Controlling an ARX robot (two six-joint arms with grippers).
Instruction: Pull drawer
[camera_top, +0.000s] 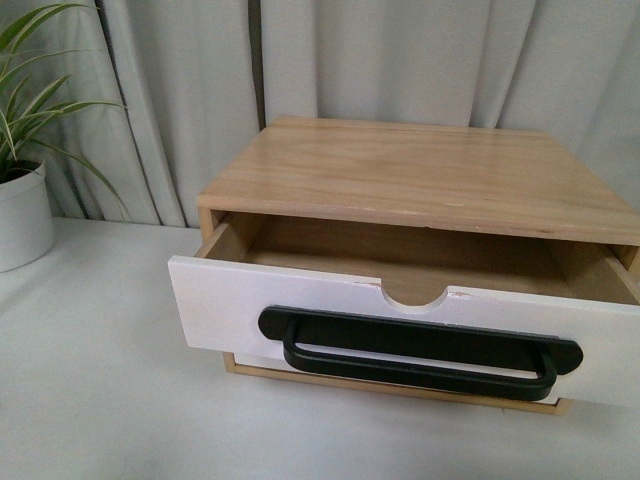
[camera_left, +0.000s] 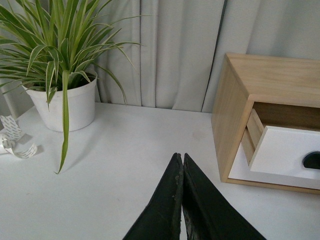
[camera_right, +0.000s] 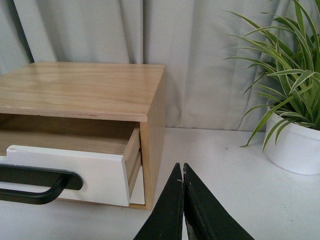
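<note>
The drawer (camera_top: 230, 300), white-fronted with a long black bar handle (camera_top: 420, 352) and a half-round notch in its upper edge, stands pulled part way out of a light wooden cabinet (camera_top: 420, 170). Its inside shows bare wood. In the left wrist view the drawer (camera_left: 287, 152) juts from the cabinet's front, and my left gripper (camera_left: 180, 159) is shut over the white table, apart from it. From the right wrist, the drawer (camera_right: 100, 175) and its handle (camera_right: 35, 182) appear beside my right gripper (camera_right: 181, 167), which is shut and holds nothing. Neither arm appears in the front view.
A spider plant in a white pot (camera_top: 22, 215) stands at the table's far left, seen also as a white pot (camera_left: 67, 107). Another potted plant (camera_right: 295, 145) stands to the right. Curled paper strips (camera_left: 12, 137) lie by the left pot. Grey curtains (camera_top: 400, 60) hang behind.
</note>
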